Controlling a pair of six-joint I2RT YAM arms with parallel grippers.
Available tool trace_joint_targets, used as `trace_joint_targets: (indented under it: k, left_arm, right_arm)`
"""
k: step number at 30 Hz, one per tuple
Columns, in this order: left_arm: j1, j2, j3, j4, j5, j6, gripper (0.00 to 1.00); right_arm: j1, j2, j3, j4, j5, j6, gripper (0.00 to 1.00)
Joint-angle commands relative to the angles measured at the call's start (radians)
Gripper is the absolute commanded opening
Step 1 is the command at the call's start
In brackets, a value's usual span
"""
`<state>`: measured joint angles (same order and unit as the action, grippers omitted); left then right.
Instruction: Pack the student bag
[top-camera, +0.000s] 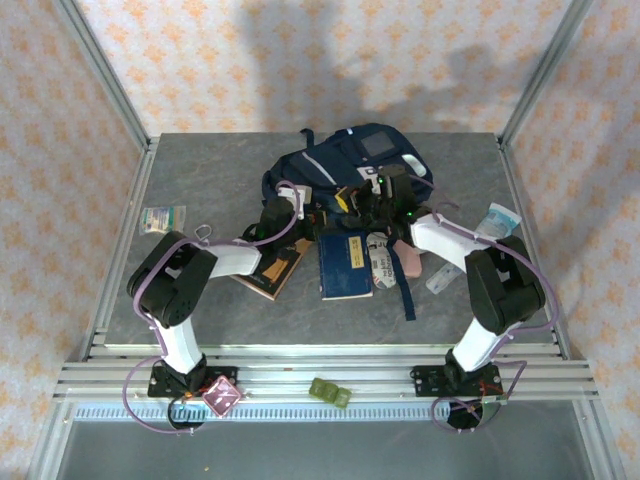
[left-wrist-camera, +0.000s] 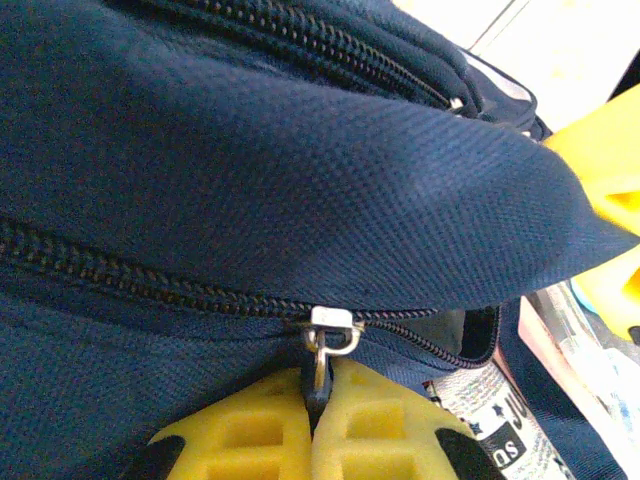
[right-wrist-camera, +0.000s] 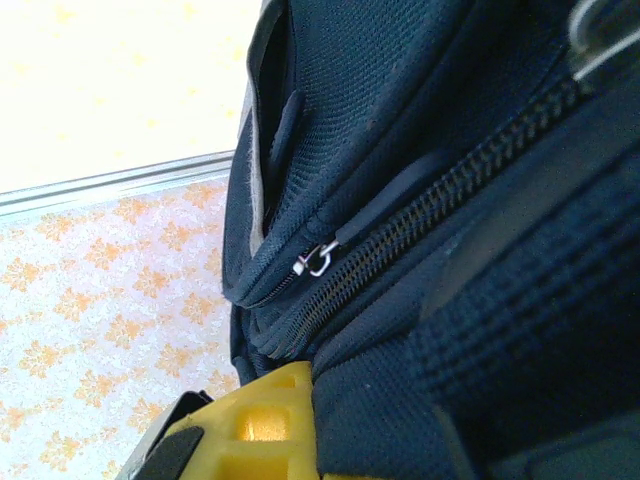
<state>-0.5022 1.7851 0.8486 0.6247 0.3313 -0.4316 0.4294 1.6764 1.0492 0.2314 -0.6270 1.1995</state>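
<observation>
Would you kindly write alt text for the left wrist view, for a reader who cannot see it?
The left gripper, its yellow fingers pressed together, pinches the metal zipper pull of the navy student bag, seen very close. To the pull's right the zipper gapes open, beside a black-and-white printed item.

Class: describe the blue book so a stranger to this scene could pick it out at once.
Find the big navy student bag at the back of the grey table. Directly in front of it lies a flat navy book. Unlike the brown book to its left, it bears a small yellow label.
</observation>
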Motion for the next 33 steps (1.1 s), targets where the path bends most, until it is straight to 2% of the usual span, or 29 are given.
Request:
trace_joint_targets:
  k: [1,10,15,19,29,33]
  left_arm:
    - [0.016,-0.067,0.006,-0.102,-0.069,0.046,0.0]
    - [0.087,-0.216,-0.116,-0.249,-0.15,0.08,0.0]
    - [0.091,-0.249,-0.098,-0.342,-0.255,0.111,0.0]
    - [0.079,-0.264,-0.086,-0.385,-0.221,0.125,0.0]
    - [0.014,-0.405,-0.042,-0.483,-0.145,0.179,0.0]
    - [-0.021,-0.402,-0.028,-0.494,-0.129,0.173,0.0]
  right_arm:
    - [0.006,-0.041,0.033,0.069,-0.02,-0.035,0.0]
    - [-0.038,-0.062,-0.046,0.041,0.026,-0.088,0.0]
    - [-0.044,-0.061,-0.066,0.028,0.026,-0.113,0.0]
    - [-0.052,-0.04,-0.041,0.003,0.022,-0.152,0.0]
    - [-0.083,0.082,0.214,-0.166,-0.049,-0.334,0.0]
    - [-0.105,0.096,0.232,-0.19,-0.059,-0.367,0.0]
